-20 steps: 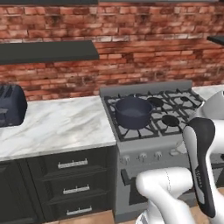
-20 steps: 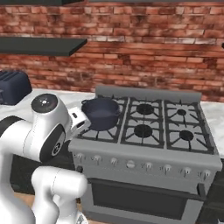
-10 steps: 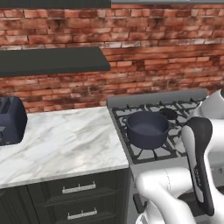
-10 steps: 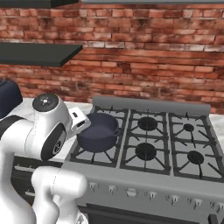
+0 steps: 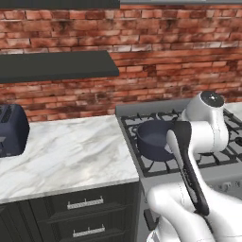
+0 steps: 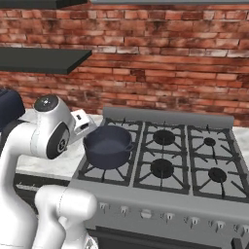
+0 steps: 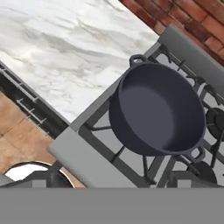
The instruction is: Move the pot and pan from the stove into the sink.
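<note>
Just unlabelled pot [image 6: 108, 146] on stove [image 6: 185, 165]

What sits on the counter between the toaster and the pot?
Nothing: in the left base view, bare marble counter runs from the toaster to the pot.

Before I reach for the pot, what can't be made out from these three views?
- Left base view: the arm covers the right side of the pot and much of the stove.
- Right base view: the arm's shoulder hides the counter left of the stove.
- Hand view: the stove's far burners are cut off by the edge.
- Whether the pot holds anything: it looks empty in the hand view.
</note>
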Robot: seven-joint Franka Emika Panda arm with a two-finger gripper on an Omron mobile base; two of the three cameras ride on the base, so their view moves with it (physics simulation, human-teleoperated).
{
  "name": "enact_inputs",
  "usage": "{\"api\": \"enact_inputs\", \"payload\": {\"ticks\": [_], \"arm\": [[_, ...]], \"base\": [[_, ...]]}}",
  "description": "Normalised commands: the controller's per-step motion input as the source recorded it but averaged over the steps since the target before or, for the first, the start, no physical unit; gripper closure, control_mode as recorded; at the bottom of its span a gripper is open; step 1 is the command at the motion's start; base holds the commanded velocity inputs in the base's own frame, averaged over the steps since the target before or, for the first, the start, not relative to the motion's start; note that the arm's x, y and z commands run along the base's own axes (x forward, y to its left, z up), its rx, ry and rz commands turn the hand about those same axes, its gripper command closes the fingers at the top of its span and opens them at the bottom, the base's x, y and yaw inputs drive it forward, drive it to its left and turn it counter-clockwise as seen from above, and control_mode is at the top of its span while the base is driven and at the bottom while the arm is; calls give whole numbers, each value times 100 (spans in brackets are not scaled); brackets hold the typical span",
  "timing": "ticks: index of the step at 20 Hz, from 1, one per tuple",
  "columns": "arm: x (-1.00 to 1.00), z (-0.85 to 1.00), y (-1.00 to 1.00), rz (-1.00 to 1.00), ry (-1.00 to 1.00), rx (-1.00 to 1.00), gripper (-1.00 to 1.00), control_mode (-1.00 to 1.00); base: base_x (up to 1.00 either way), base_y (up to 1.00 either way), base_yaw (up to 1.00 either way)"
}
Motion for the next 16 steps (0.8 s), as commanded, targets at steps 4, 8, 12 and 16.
{"api": "enact_inputs", "payload": {"ticks": [4, 8, 12, 16], "arm": [[40, -14, 18, -9, 2, -3, -100, -100], [5, -3, 3, -3, 4, -2, -100, -100], [10, -27, 0, 0, 2, -2, -100, -100], [23, -49, 0, 1, 3, -2, -100, -100]], "base": [[0, 0, 0], [0, 0, 0], [0, 0, 0], [0, 0, 0]]}}
